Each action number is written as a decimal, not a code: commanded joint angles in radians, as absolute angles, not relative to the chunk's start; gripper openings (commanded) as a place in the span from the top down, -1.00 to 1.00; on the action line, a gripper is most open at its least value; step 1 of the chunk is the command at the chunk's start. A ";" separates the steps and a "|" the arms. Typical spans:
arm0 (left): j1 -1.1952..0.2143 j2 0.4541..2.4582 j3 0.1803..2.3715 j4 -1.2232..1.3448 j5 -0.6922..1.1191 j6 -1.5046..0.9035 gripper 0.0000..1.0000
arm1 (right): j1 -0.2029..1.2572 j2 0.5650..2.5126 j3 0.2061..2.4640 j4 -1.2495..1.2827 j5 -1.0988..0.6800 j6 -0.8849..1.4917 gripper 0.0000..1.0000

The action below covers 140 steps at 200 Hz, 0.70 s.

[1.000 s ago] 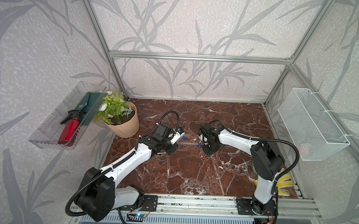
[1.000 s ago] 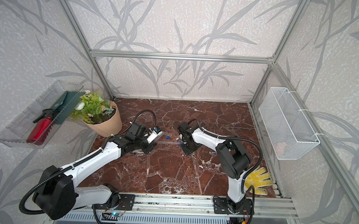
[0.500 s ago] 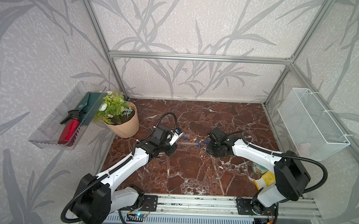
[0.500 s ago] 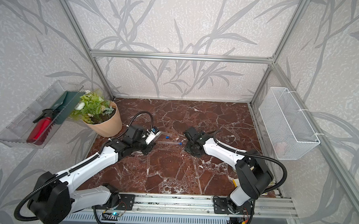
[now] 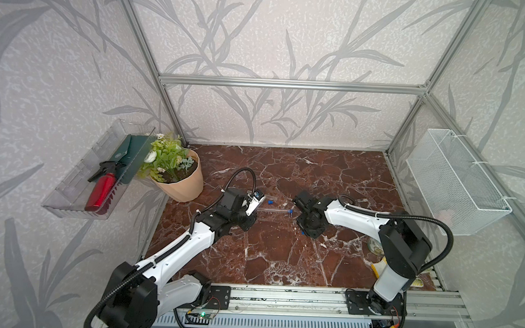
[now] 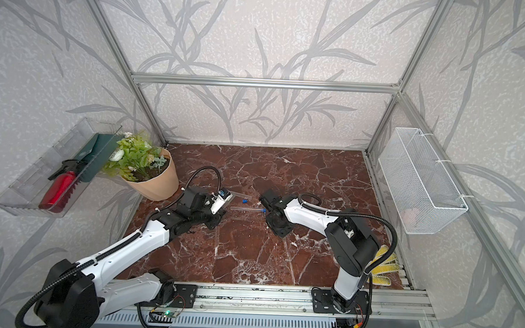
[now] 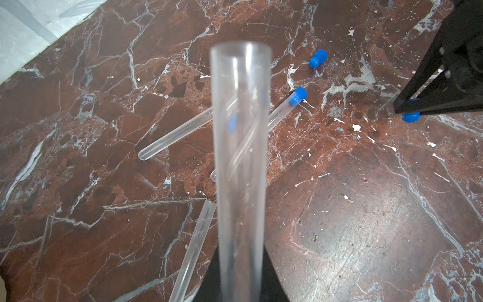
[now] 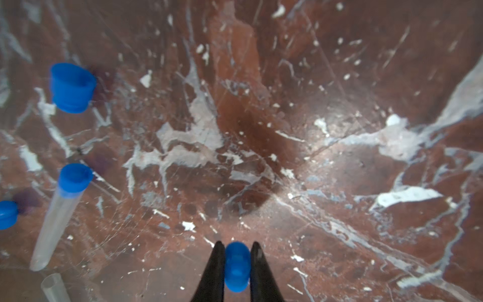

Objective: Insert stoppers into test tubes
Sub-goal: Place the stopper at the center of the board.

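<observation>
On the marble tabletop (image 5: 281, 263), one test tube looks stoppered. Left gripper (image 7: 239, 277) clamps an open tube (image 7: 240, 157), right gripper (image 8: 237, 251) pinches a stopper (image 8: 237, 272); two bare tubes (image 7: 194, 245) and loose stoppers (image 7: 317, 59) wait.

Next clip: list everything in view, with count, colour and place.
test tubes: four, clear; one in left claw, three lying on table
stoppers: four, blue; one in right claw, one loose, one plugging a tube, one partly hidden
potted plant: one, green in tan pot; table's left edge
tray: one, clear; left wall
spray bottle: one, red; in tray
wire basket: one, white; right wall
glove: one seen, yellow; near right arm's base
claws: two, black; both shut
</observation>
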<state>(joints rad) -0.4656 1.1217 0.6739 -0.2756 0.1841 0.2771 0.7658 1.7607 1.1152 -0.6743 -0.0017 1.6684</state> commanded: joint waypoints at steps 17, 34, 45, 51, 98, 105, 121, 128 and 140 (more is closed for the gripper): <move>-0.466 1.128 0.681 -0.261 0.179 0.281 1.00 | 0.769 1.803 1.132 -0.742 -0.009 1.738 0.76; -0.467 1.130 0.683 -0.259 0.175 0.284 1.00 | 0.769 1.816 1.139 -0.757 -0.011 1.747 0.71; -0.467 1.133 0.684 -0.258 0.174 0.287 1.00 | 0.769 1.823 1.143 -0.762 -0.016 1.748 0.66; -0.467 1.135 0.685 -0.259 0.176 0.290 1.00 | 0.769 1.824 1.144 -0.764 -0.015 1.747 0.61; -0.466 1.158 0.709 -0.282 0.175 0.314 1.00 | 0.765 1.765 1.142 -0.793 0.004 1.707 0.20; -0.466 1.159 0.711 -0.282 0.175 0.316 1.00 | 0.764 1.743 1.142 -0.808 0.016 1.697 0.17; -0.466 1.163 0.715 -0.282 0.174 0.317 1.00 | 0.756 1.669 1.139 -0.855 0.045 1.667 0.13; -0.467 1.164 0.718 -0.281 0.174 0.319 1.00 | 0.749 1.639 1.137 -0.875 0.054 1.642 0.12; -0.466 1.166 0.721 -0.280 0.175 0.321 1.00 | 0.732 1.584 1.137 -0.921 0.094 1.569 0.12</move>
